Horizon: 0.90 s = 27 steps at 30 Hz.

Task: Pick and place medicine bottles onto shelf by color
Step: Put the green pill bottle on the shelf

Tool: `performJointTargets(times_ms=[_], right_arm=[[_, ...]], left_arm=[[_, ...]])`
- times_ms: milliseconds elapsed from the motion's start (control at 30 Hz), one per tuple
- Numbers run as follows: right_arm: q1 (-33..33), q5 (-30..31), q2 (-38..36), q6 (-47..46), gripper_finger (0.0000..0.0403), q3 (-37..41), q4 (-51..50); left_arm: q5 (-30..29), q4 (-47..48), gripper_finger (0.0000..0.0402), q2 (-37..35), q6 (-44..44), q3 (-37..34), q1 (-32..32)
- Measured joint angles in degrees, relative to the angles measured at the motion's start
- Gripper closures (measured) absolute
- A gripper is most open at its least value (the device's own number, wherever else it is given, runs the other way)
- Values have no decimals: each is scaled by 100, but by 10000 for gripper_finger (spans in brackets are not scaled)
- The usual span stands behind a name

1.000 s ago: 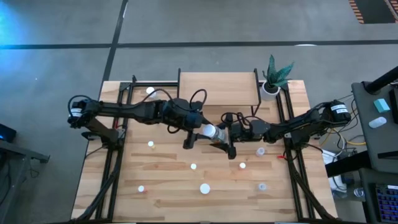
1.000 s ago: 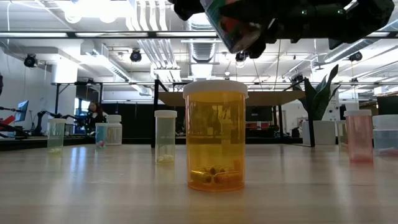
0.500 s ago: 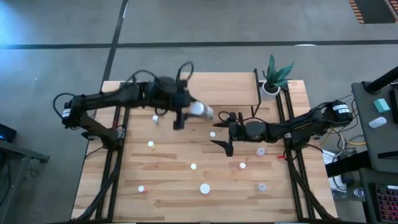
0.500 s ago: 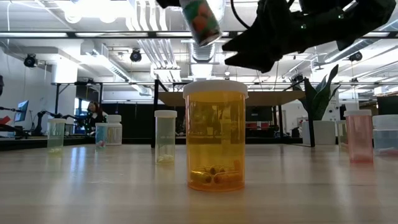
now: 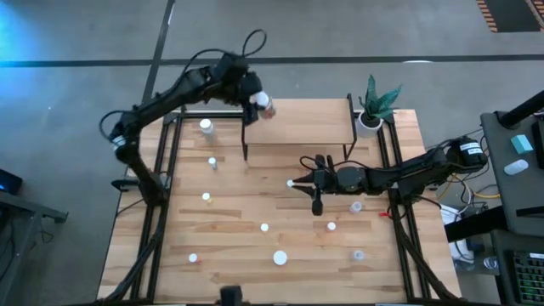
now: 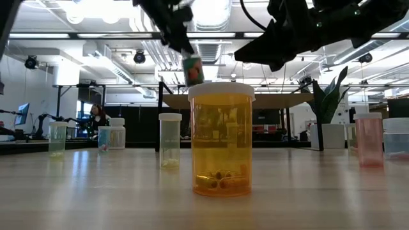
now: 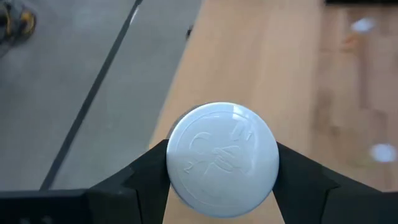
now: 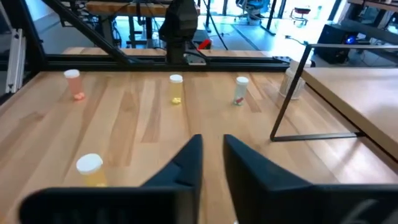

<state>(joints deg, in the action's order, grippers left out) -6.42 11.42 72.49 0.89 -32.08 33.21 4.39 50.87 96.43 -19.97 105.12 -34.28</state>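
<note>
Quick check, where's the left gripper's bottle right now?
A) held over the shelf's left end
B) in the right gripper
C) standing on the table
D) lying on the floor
A: the left gripper is shut on the bottle above the left end of the shelf; the left wrist view shows its white cap between the fingers.

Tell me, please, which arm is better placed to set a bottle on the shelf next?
The left: its hand already holds a white-capped bottle over the shelf corner. The right hand is empty, over the table.
</note>
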Motion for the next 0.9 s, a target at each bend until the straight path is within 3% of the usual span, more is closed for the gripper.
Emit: performJointTargets(times_ms=[100,300,900], right_arm=[[-11,-167,0,49,388,0,2],[-21,-254,0,71,390,4,2],[-21,-262,0,65,390,9,6]], left_arm=[[119,122,192,421,-82,319,-235],[335,279,192,919,-190,749,-470],[436,566,192,970,-328,923,-862]])
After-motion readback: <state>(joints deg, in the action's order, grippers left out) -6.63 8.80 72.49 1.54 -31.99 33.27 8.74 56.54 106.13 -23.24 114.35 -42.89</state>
